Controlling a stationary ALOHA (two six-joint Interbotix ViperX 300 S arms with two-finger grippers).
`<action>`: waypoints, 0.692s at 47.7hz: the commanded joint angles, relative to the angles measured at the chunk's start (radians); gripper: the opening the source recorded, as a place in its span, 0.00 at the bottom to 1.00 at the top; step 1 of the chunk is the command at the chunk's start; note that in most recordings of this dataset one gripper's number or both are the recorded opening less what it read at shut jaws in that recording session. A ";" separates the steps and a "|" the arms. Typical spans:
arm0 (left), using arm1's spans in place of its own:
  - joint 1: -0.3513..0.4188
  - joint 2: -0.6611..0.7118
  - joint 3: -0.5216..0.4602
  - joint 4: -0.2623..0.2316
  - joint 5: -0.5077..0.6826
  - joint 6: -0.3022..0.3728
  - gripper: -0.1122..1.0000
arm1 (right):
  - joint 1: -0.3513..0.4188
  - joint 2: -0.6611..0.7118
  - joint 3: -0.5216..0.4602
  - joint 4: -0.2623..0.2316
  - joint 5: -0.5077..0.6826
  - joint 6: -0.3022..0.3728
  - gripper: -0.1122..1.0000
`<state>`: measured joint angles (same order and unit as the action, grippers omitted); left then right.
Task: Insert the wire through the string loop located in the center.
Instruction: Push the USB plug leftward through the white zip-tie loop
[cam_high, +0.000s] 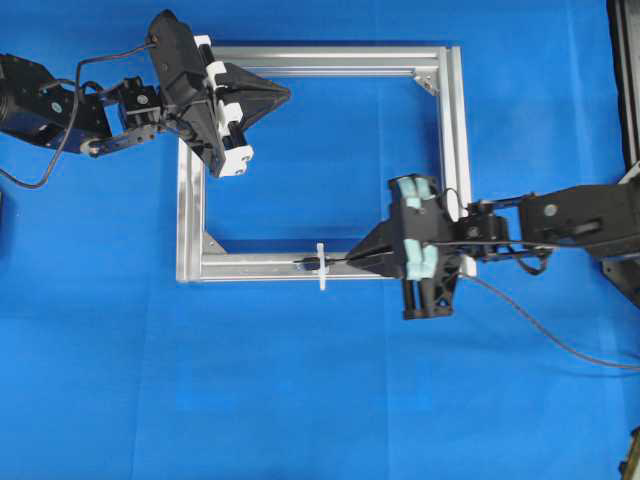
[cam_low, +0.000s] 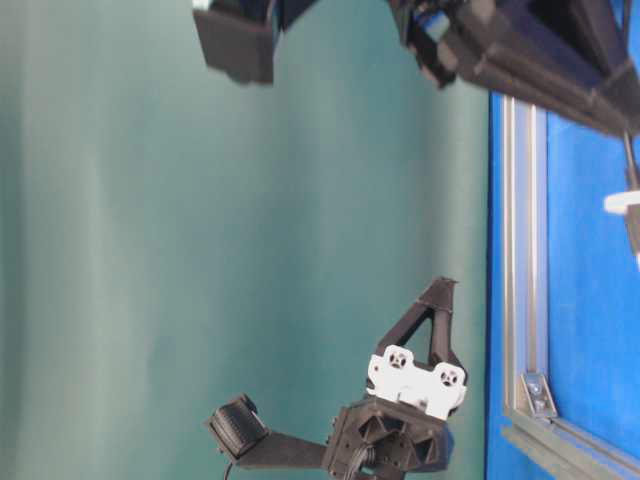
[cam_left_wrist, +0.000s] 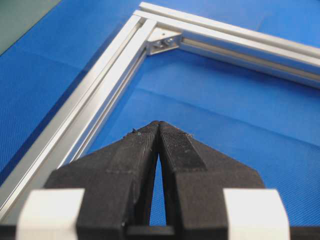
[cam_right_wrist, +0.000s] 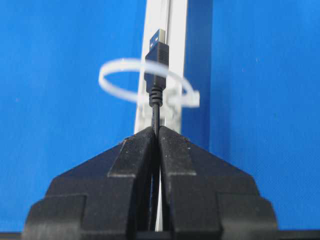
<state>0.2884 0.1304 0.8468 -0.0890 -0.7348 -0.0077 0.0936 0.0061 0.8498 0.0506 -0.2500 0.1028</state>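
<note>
The wire (cam_right_wrist: 156, 107) is a thin black cable ending in a dark plug (cam_right_wrist: 157, 50) with a metallic tip. My right gripper (cam_right_wrist: 157, 131) is shut on the cable just behind the plug. The plug sits inside the outline of the white string loop (cam_right_wrist: 116, 67), tip pointing beyond it along the frame bar. From overhead, the right gripper (cam_high: 354, 262) hangs over the near bar, with the plug (cam_high: 310, 264) at the string loop (cam_high: 321, 266). The wire (cam_high: 560, 345) trails off to the right. My left gripper (cam_high: 287, 95) hovers inside the frame's far left corner, shut and empty (cam_left_wrist: 158, 124).
A silver rectangular frame (cam_high: 452, 150) lies on the blue cloth, with triangular brackets in its corners (cam_left_wrist: 162, 42). The left bar (cam_left_wrist: 100, 95) runs beside the left gripper. In the table-level view the left gripper (cam_low: 445, 285) hangs above the frame (cam_low: 520, 250).
</note>
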 joint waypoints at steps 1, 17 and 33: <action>0.003 -0.031 -0.011 0.003 -0.005 -0.005 0.10 | 0.002 0.008 -0.043 0.002 -0.011 0.000 0.08; 0.003 -0.029 -0.009 0.003 -0.003 -0.020 0.10 | 0.002 0.026 -0.060 0.003 -0.020 0.000 0.08; 0.000 -0.029 -0.011 0.005 0.000 -0.018 0.10 | 0.002 0.026 -0.058 0.002 -0.029 -0.002 0.08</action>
<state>0.2899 0.1289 0.8468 -0.0890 -0.7332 -0.0276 0.0936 0.0445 0.8084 0.0522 -0.2669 0.1028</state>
